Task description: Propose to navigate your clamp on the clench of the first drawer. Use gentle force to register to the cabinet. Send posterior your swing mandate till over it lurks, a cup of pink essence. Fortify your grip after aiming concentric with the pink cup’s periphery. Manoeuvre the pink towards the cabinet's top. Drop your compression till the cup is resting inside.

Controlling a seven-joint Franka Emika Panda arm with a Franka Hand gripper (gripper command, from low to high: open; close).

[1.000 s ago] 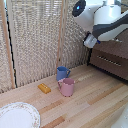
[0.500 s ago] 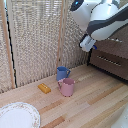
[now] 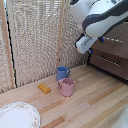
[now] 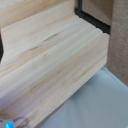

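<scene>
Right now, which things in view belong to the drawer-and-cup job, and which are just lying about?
Belong to the job:
- pink mug, on the wooden table top
- chest of drawers, at the exterior view's right
- drawer handle

Just lying about:
- blue mug, right behind the pink one
- yellow block
- white plate

The end effector's fingers are visible in the exterior view.

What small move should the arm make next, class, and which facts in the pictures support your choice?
Probably carry the claw a little further down and left, away from the top drawer's handle. In the exterior view the claw hangs high beside the cabinet, close to that silvery bar, but no grasp on it shows. The pink cup and blue mug stand untouched on the table.
</scene>
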